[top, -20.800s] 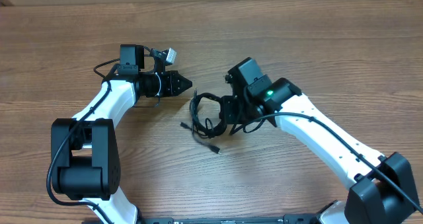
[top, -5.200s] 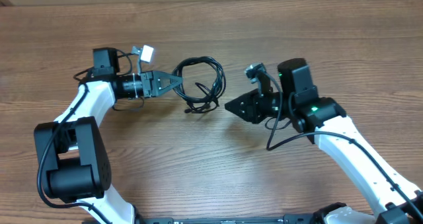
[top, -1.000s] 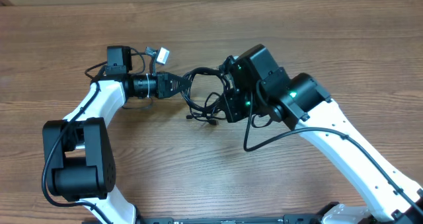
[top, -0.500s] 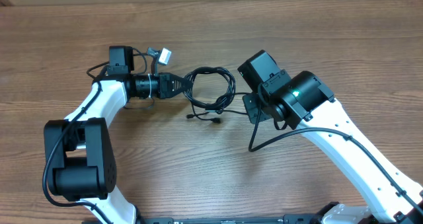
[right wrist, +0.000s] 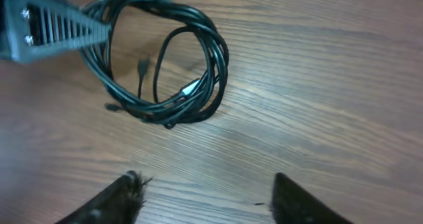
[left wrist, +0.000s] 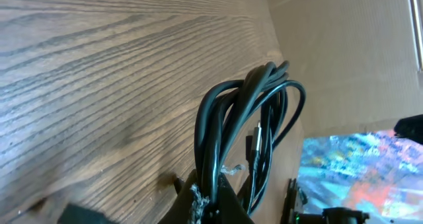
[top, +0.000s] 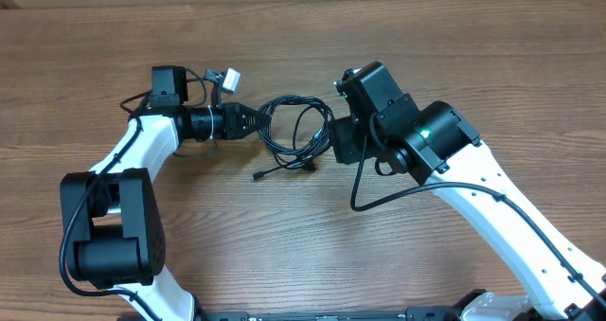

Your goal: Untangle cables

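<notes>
We judged the cables (left wrist: 210,138) limp and light. Left gripper (top: 263,120) pinched their loop; right gripper (right wrist: 206,181) gaped empty beside them. Best grabbed at a loose end.

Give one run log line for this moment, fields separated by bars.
left fingers: shut on cables | right fingers: open, apart from cables | cables: one coiled bundle

Matt brown wood-grain table (top: 284,255), finely streaked, faint sheen only. Smooth black rubbery cables (top: 301,132), slightly glossy; one plug (right wrist: 192,86) pale and metallic-looking. Glossy white plastic arm shells (top: 151,149) with matt black joints (top: 204,124). Ribbed matt grey plastic on left gripper (top: 268,125) fingers (right wrist: 53,26). Black right gripper (right wrist: 206,187) fingertips (right wrist: 129,184), frayed and fuzzy. Dull plain cardboard (left wrist: 344,45) behind.
</notes>
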